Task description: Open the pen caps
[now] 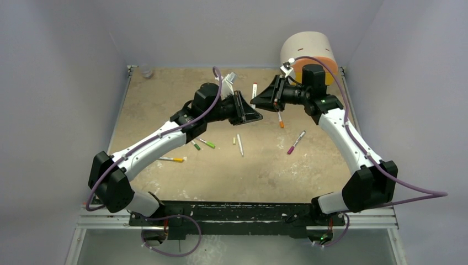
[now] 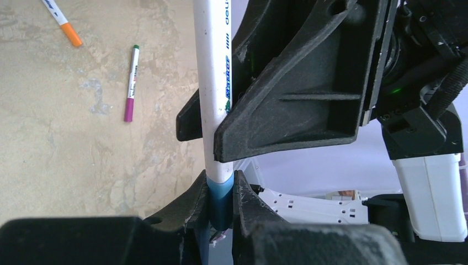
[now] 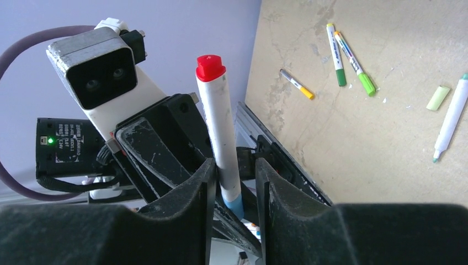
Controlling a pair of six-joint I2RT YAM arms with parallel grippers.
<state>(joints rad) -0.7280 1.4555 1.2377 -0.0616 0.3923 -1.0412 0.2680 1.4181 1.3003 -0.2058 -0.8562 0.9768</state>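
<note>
Above the worktop (image 1: 265,171) toward 1 o'clock, the left claw (image 2: 221,207) clenches a pen's blue cap (image 2: 219,194); the right claw (image 3: 234,185) is open around its white barrel (image 2: 214,83), seemingly braced to pull them apart.

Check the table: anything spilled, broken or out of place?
Nothing spilled or broken. A pale green cap lies loose near an uncapped pen, not touching it. The left gripper pinches the blue cap of a raised pen; the right gripper is open around its barrel.

A red-ended white pen (image 2: 215,83), blue cap (image 2: 221,201) on, is held above the middle of the desk (image 1: 265,176). Other capped pens (image 1: 295,142) lie flat on it.
</note>
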